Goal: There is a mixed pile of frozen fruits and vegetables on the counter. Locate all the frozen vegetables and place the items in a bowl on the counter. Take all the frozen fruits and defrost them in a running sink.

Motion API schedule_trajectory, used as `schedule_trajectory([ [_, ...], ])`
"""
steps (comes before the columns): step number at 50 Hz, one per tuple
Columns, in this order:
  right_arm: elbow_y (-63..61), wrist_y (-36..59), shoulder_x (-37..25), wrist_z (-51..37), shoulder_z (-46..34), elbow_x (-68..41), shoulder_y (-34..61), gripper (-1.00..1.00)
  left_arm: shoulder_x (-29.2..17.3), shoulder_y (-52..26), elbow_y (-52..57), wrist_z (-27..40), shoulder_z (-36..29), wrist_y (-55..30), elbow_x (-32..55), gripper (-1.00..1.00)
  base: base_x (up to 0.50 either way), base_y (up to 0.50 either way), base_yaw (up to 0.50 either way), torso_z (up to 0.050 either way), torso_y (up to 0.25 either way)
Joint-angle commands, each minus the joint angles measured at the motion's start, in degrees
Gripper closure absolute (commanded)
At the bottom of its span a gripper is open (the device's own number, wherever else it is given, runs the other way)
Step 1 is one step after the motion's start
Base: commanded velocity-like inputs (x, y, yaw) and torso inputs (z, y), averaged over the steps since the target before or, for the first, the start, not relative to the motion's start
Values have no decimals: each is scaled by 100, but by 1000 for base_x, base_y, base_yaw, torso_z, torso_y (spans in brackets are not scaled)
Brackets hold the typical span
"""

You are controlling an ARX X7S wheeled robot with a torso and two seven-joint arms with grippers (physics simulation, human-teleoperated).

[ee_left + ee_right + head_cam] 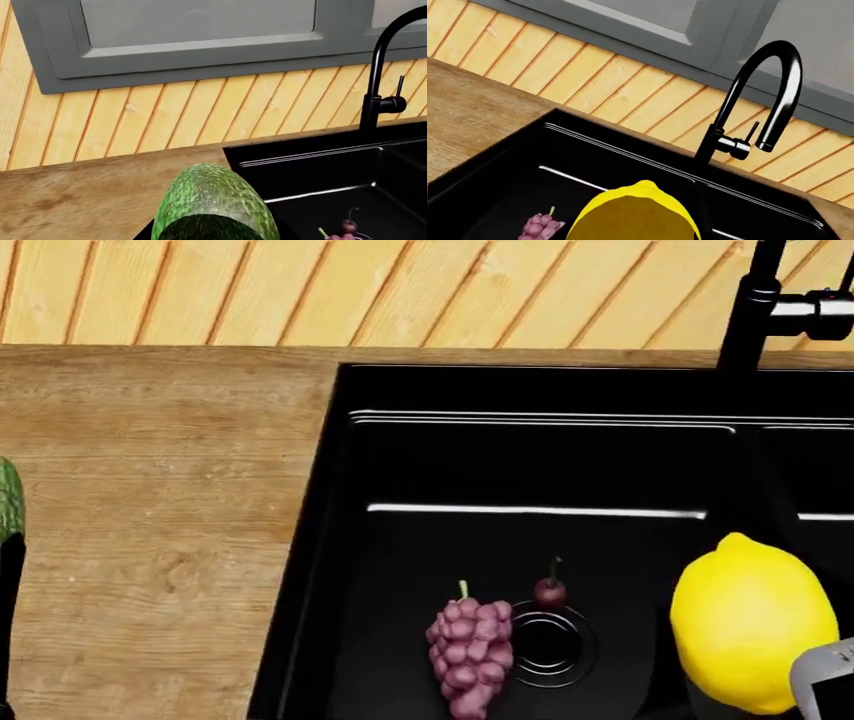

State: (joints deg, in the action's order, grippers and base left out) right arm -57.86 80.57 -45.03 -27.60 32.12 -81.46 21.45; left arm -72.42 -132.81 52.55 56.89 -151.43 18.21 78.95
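A dark green, rough-skinned vegetable [213, 205] fills the near part of the left wrist view, held over the counter [80, 195] beside the sink [534, 460]. It hides my left gripper's fingers. In the head view only a sliver of the vegetable [8, 500] shows at the left edge. My right gripper [827, 680] is shut on the yellow lemon [747, 625], which hangs above the basin. The grape bunch [470, 650] and cherry [550, 590] lie on the basin floor by the drain [547, 645]. The bowl is out of view.
The black faucet [760, 100] rises behind the sink's divider, near the lemon [634, 215]. A pale wood-plank wall [200, 115] and a grey window frame [200, 55] back the counter. Bare countertop [147, 520] runs left of the sink.
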Motion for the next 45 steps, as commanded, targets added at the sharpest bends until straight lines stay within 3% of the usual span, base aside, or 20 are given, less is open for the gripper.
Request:
schedule_trajectory([
  [1,-108,-192,-138,272,316,297,-380,100,-449,184,382,-92,954,-681,269,100,1,-500,0,0,0],
  [14,-45,-379,-250,204,257,416,-442,100,-495,448,423,-86,1047,-648,237,100,1,-500,0,0,0],
  [16,-84,-398,-281,203,280,403,-493,100,-821,192,510,-257,1122,-938,430,100,1,-500,0,0,0],
  [22,-84,-479,-334,155,339,317,-591,100,-733,451,458,-207,1140,-761,253,100,1,-500,0,0,0],
  [35,80,-639,-460,-236,522,-331,-694,100,-915,498,432,-301,1304,-842,294,100,0,-407,0,0,0],
  [45,94,-694,-485,-337,559,-452,-787,100,-1149,433,518,-410,1458,-1066,400,100,-309,-354,0,2,0],
])
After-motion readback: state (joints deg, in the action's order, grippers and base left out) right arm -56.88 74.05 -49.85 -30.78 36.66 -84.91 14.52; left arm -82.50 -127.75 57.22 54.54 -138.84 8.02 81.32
